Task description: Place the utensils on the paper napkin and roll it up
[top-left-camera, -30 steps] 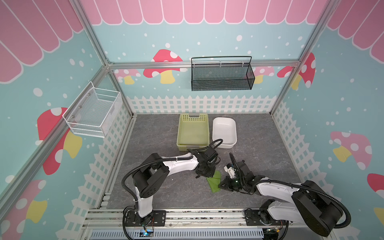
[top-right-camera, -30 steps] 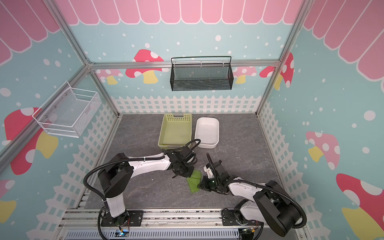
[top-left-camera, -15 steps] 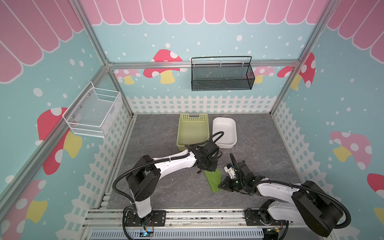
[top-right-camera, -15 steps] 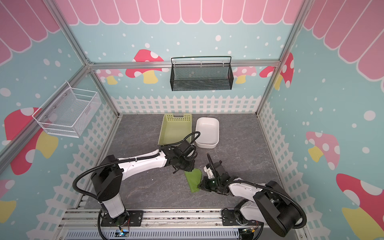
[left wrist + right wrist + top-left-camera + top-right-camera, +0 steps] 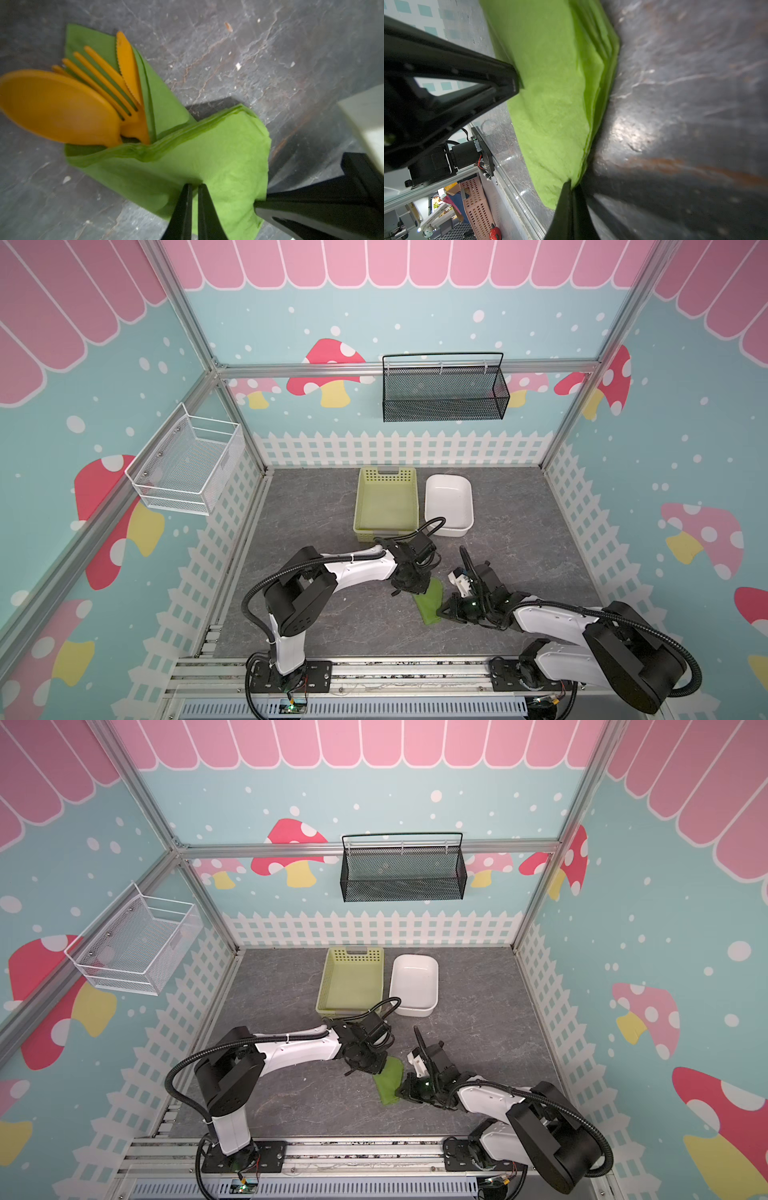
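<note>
Rolling napkin over utensils.
Pinched shut in left claw and right claw to prevent unrolling.

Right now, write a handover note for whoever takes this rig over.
Left fingers: nearly closed, with the tips on top of the napkin. I cannot tell whether they pinch the paper.
Right fingers: shut on the napkin's layered edge.
Things: the spoon, fork and knife sit side by side inside the napkin with their heads sticking out. The bundle is on the table, between the two arms.
Done: the utensils are on the napkin, and it is folded over their handles.
Left: the wrap looks loose and wide. Roll it tight, then let go.
</note>
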Action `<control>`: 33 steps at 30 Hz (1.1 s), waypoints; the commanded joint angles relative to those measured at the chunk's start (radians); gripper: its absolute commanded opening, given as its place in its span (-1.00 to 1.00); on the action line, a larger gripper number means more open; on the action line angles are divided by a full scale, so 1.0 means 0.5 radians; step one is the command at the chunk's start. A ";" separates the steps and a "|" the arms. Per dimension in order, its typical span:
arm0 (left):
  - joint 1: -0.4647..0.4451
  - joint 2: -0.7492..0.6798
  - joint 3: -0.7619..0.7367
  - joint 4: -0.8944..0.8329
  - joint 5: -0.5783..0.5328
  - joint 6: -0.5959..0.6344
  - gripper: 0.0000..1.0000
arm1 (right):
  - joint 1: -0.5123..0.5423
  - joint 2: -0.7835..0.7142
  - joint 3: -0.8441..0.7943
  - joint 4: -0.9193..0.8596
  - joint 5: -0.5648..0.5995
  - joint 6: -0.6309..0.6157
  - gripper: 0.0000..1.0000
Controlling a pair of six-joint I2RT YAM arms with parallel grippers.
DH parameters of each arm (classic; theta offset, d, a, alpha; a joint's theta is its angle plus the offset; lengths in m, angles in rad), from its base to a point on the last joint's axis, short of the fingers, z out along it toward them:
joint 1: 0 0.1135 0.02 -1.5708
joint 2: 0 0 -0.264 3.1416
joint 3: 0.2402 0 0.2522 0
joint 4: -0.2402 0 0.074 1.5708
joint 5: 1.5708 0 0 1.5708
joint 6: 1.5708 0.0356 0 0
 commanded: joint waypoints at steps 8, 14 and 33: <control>0.025 0.065 -0.052 0.061 0.026 0.011 -0.79 | 0.015 -0.032 0.007 -0.281 0.161 -0.016 -0.93; 0.028 0.083 -0.053 0.064 0.044 0.023 -0.80 | 0.014 -0.212 0.198 -0.658 0.367 -0.096 -0.66; 0.028 0.087 -0.055 0.065 0.045 0.024 -0.80 | 0.014 0.097 0.414 -0.216 0.170 -0.273 -0.63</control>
